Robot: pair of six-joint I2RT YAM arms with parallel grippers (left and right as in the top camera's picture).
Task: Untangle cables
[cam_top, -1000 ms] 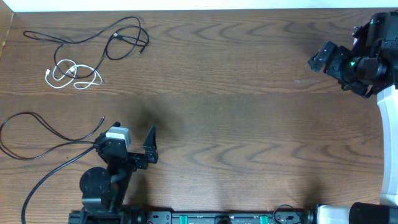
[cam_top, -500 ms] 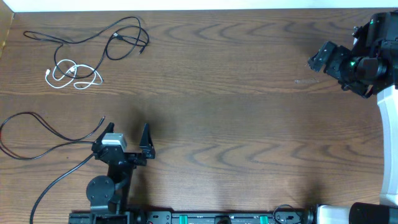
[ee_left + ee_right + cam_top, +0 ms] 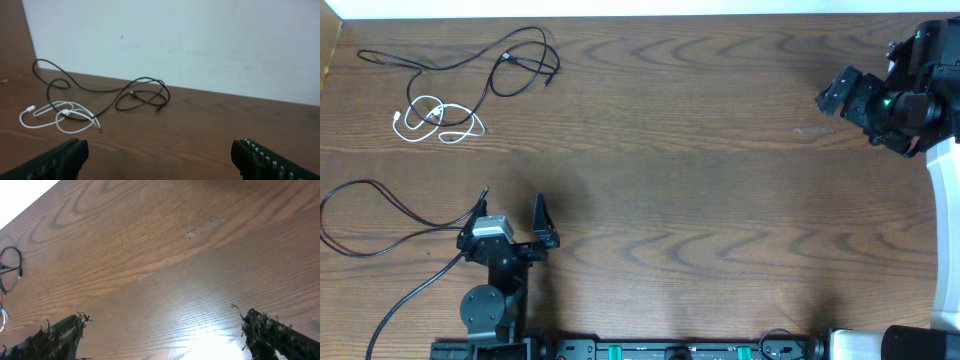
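A short white cable (image 3: 438, 123) lies coiled at the far left of the table, crossed by a long black cable (image 3: 510, 62) that loops up and to the right. The left wrist view shows the same white cable (image 3: 56, 118) and black cable (image 3: 136, 94) ahead, against the wall. A second black cable (image 3: 380, 198) lies apart at the left edge, its plug end close beside my left gripper (image 3: 510, 207). That gripper (image 3: 160, 156) is open and holds nothing. My right gripper (image 3: 828, 93) hovers open at the far right, well away from all cables. The right wrist view shows the right gripper (image 3: 162, 330) above bare wood.
The wooden table (image 3: 700, 170) ends at a white wall along its far edge. The left arm's base (image 3: 485, 310) sits at the front edge. A faint pale scuff (image 3: 202, 228) marks the wood near the right arm.
My left gripper has shifted left and back and turned toward the far-left cables. The right arm and the cables have not moved.
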